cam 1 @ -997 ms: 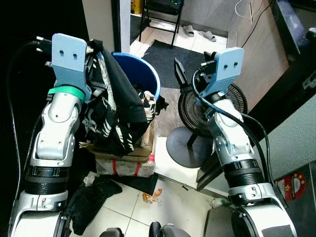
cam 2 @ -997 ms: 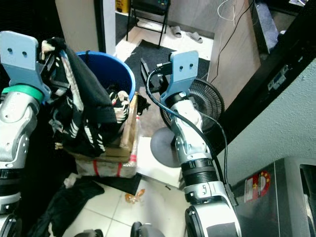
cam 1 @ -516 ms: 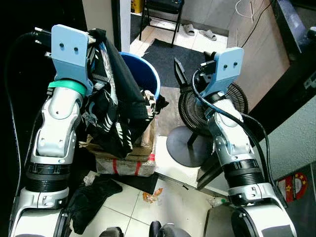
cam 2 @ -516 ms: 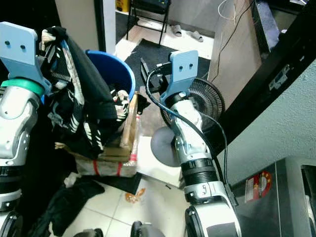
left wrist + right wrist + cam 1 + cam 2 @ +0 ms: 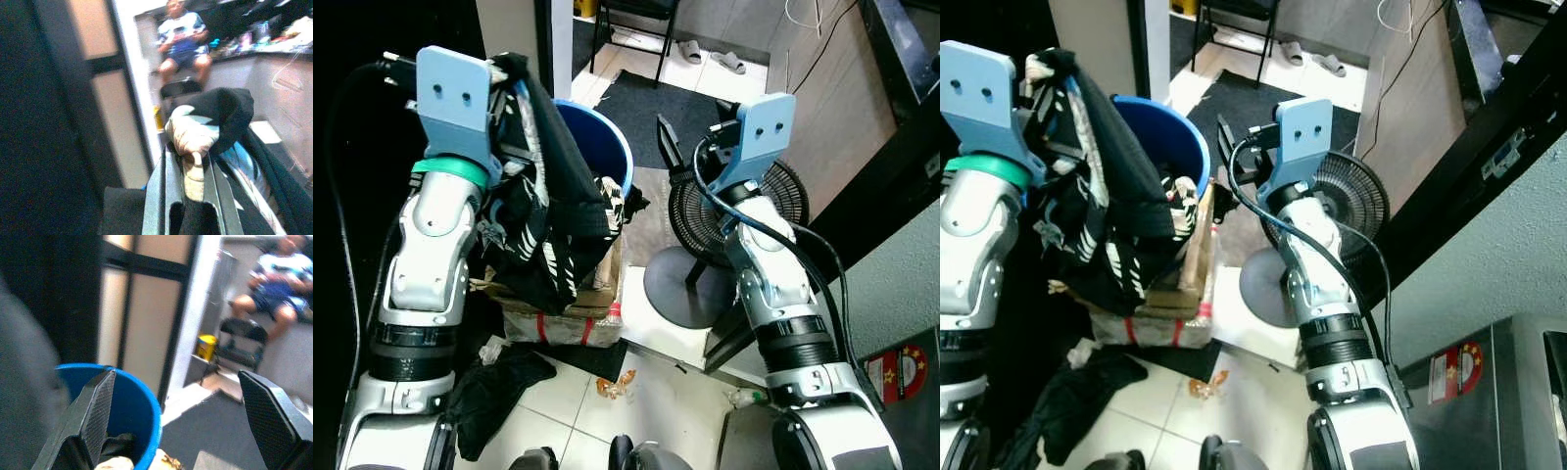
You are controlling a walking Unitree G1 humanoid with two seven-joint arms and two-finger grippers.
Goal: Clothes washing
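My left gripper (image 5: 509, 70) is raised high and shut on a black and white patterned garment (image 5: 548, 225). The cloth hangs down in front of a blue laundry bucket (image 5: 599, 137) that holds more clothes (image 5: 612, 196). In the left wrist view a white and black bunch of the garment (image 5: 195, 132) sits clamped between the fingers (image 5: 159, 196). My right gripper (image 5: 668, 147) is held up to the right of the bucket, open and empty. Its two black fingers (image 5: 95, 416) stand wide apart in the right wrist view, with the bucket rim (image 5: 142, 396) below.
The bucket rests on a cardboard box (image 5: 563, 318). A black floor fan (image 5: 705, 245) stands just right of it, under my right arm. A dark garment (image 5: 499, 387) and scraps of litter (image 5: 615, 384) lie on the tiled floor. A person (image 5: 183, 39) sits up on a counter beyond the doorway.
My left gripper has lifted the garment a little higher and nearer the bucket. The right arm has stayed put.
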